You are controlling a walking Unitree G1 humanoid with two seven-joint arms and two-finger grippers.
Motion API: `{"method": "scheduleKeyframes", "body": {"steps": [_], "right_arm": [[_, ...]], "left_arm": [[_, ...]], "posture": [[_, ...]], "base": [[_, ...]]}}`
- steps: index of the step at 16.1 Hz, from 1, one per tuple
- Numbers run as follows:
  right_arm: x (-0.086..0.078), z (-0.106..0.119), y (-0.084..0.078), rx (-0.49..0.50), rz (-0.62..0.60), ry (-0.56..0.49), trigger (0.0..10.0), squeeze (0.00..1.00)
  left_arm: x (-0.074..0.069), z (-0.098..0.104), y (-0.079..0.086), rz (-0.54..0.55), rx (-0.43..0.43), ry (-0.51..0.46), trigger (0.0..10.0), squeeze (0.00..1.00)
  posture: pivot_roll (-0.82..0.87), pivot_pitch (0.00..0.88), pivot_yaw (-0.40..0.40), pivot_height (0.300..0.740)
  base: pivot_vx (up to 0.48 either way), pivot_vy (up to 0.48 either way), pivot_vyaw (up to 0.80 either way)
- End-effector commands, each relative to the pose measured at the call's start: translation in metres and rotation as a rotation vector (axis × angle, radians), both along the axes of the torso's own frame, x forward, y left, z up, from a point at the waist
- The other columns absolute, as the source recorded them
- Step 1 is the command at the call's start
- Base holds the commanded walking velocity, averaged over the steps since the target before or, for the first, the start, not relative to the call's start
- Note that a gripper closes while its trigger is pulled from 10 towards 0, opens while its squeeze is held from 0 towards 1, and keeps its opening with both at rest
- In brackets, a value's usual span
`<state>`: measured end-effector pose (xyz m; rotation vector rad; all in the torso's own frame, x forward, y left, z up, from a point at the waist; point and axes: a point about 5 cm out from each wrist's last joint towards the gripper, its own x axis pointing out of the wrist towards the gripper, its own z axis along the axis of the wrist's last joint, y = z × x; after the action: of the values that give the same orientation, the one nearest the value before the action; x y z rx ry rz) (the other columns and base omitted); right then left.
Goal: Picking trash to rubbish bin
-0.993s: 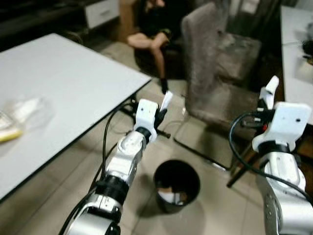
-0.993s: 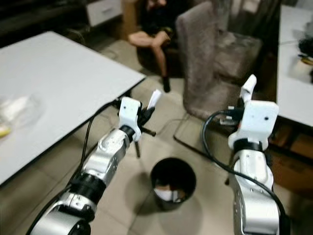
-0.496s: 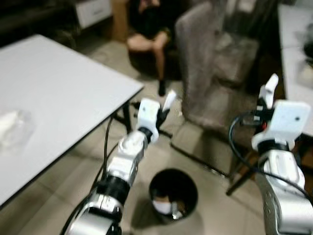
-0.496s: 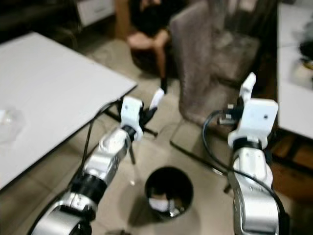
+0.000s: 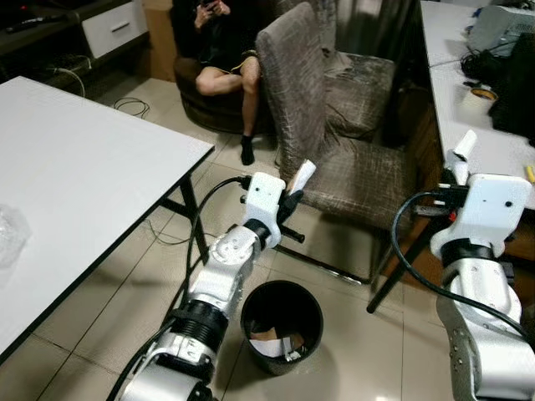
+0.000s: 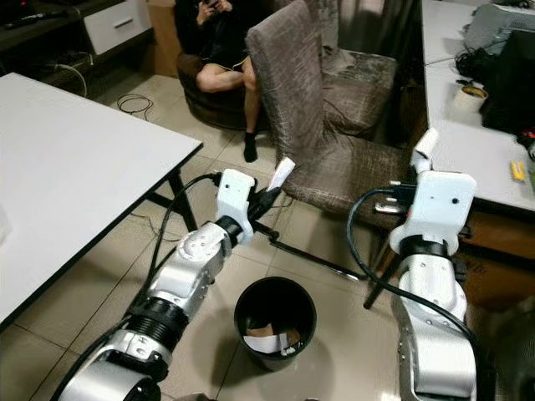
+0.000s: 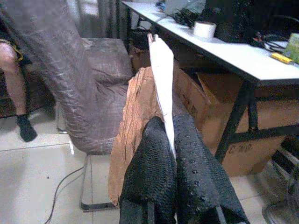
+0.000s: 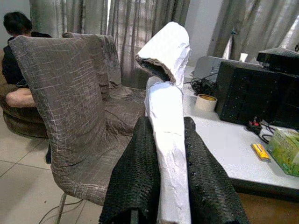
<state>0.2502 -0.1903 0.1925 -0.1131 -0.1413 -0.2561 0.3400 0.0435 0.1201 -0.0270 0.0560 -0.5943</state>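
The left end effector (image 5: 294, 194) is raised in front of the robot, above and just beyond the far rim of the rubbish bin (image 5: 282, 327). Its two black fingers (image 7: 154, 172) are clenched on a flat piece of white-and-brown card trash (image 7: 154, 93), which stands upright between them. Held this way, the card hangs clear of the chair (image 5: 334, 125) behind it and is close to a drop point over the bin.

The right end effector (image 5: 456, 171) is held high at the robot's right, near the edge of the right-hand surface (image 5: 468, 125). Its fingers (image 8: 135, 177) grip a crumpled white paper roll (image 8: 166, 107), also upright. This arm is well apart from the bin, probably waiting its turn.

The bin stands on the tiled floor (image 5: 125, 284) between the arms and already contains paper scraps (image 5: 272, 344). A person (image 5: 221, 50) sits beyond the chair.
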Motion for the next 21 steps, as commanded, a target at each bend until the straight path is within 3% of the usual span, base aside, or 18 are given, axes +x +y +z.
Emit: {"method": "scheduleKeyframes", "body": {"steps": [1, 10, 13, 16, 17, 21], "right_arm": [[-0.001, -0.001, -0.003, -0.006, -0.023, 0.011, 10.0, 0.0], [-0.001, -0.002, -0.001, 0.0, -0.026, 0.005, 10.0, 0.0], [-0.002, -0.003, 0.003, -0.003, -0.018, 0.002, 10.0, 0.0], [-0.003, -0.007, 0.01, 0.0, -0.015, 0.012, 10.0, 0.0], [-0.006, -0.02, 0.011, 0.017, -0.029, 0.047, 10.0, 0.0], [-0.019, -0.049, 0.019, 0.043, -0.049, 0.142, 10.0, 0.0]], "left_arm": [[-0.003, -0.006, -0.004, -0.031, 0.009, 0.031, 3.0, 0.0], [-0.004, -0.008, -0.005, -0.048, 0.022, 0.039, 3.1, 0.0], [-0.005, -0.015, -0.003, -0.059, 0.046, 0.053, 3.1, 0.0], [-0.009, -0.03, 0.006, -0.067, 0.101, 0.085, 3.7, 0.0], [-0.012, -0.041, 0.012, -0.059, 0.138, 0.107, 4.7, 0.0], [-0.017, -0.061, 0.019, -0.077, 0.225, 0.153, 4.7, 0.0]], "posture": [[0.06, 0.077, -0.008, 0.74], [0.06, 0.083, 0.003, 0.74], [0.06, 0.102, 0.012, 0.74], [0.03, 0.145, 0.038, 0.74], [0.02, 0.17, 0.057, 0.74], [-0.01, 0.212, 0.078, 0.74]], "base": [[0.0, 0.0, -0.76], [0.0, 0.0, -0.72], [0.0, 0.0, 0.0], [0.0, 0.0, 0.0], [0.0, 0.0, 0.0], [0.0, 0.0, 0.0]]}}
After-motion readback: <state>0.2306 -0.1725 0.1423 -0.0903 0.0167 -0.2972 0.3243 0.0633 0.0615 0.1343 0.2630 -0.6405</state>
